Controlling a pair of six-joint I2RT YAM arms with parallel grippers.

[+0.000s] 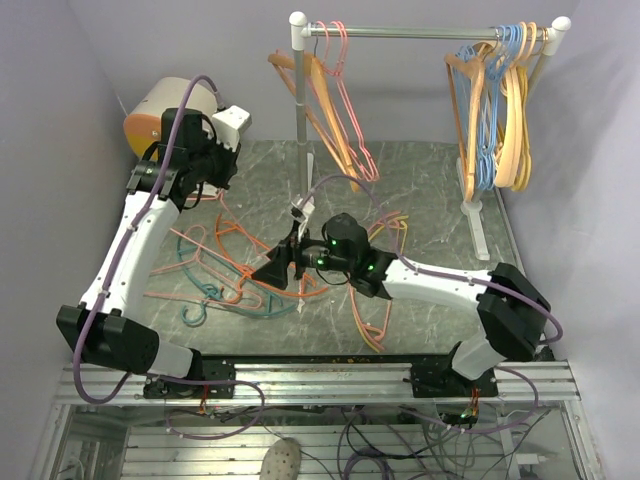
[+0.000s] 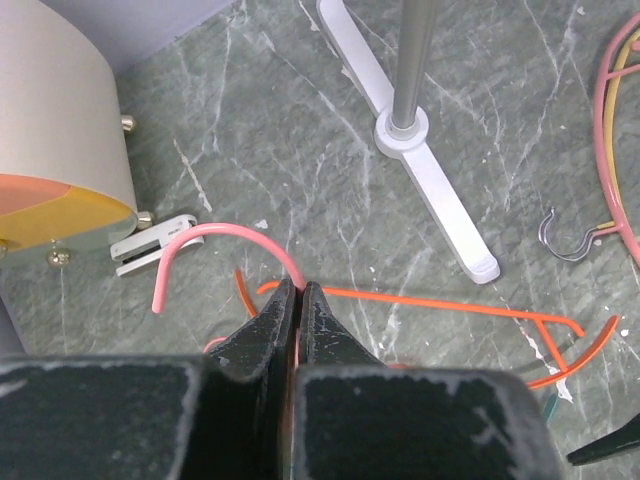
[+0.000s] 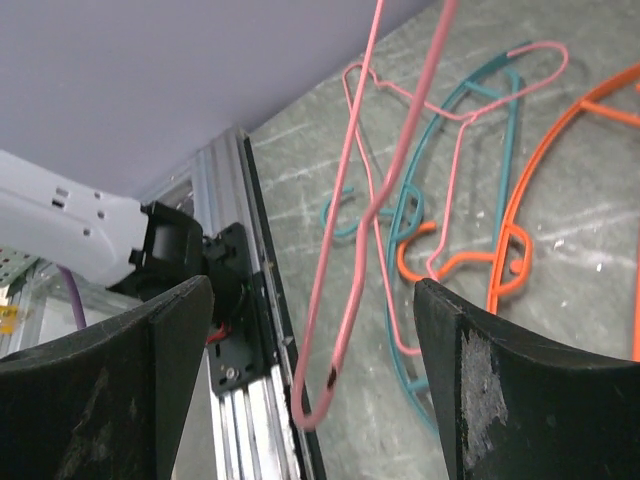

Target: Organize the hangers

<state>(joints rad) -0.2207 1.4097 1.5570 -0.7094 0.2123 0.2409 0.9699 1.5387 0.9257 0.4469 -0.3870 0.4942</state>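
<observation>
Far left: a beige-and-orange drum [image 1: 165, 110] sits on the marble table [image 1: 420, 180]. The left gripper [image 2: 298, 290] is clamped tight on the hook of a pink hanger [image 2: 225, 232], above an orange hanger [image 2: 430, 303] lying flat.

Centre-left: a loose pile of orange and teal hangers [image 1: 225, 270] lies on the table.

Centre: the right gripper [image 3: 312, 290] is spread wide. A pink wire [image 3: 350, 300] hangs between its fingers, no contact visible. Cannot tell whether it belongs to the same hanger.

Rear: the rail [image 1: 430, 32] carries pink and orange hangers [image 1: 340, 110] at its left end, and a light-blue and tan bunch [image 1: 495, 110] at its right.
</observation>
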